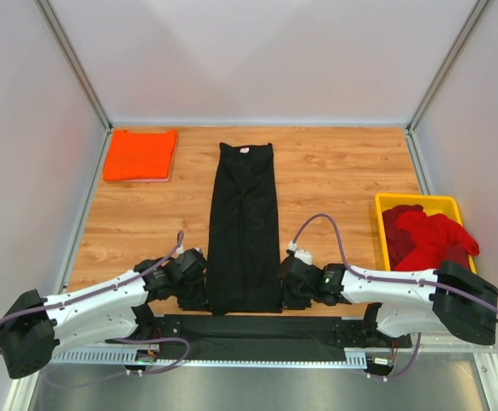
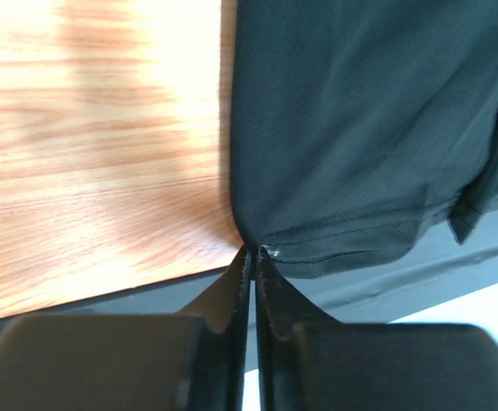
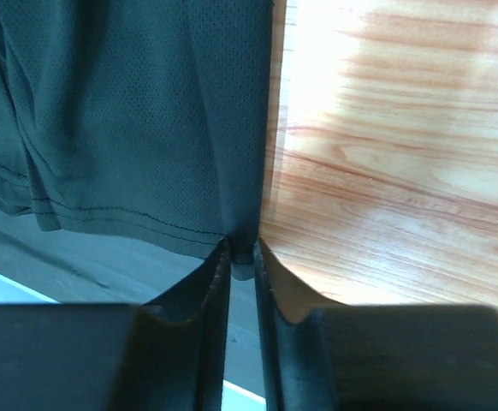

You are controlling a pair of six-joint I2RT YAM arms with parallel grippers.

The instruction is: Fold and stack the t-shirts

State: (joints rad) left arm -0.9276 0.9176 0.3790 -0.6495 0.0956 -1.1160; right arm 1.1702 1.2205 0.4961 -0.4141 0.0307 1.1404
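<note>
The wood-grain desk (image 1: 334, 180) carries a black t-shirt (image 1: 244, 231) folded into a long narrow strip down its middle. A folded orange t-shirt (image 1: 140, 155) lies at its far left corner. A yellow tray (image 1: 416, 200) of crumpled red t-shirts (image 1: 424, 240) sits at its right edge.

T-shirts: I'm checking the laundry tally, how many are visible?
3 at least: black t-shirt laid mid-table, folded orange t-shirt far left, red t-shirt heap in the yellow tray; that heap may hide more.
</note>
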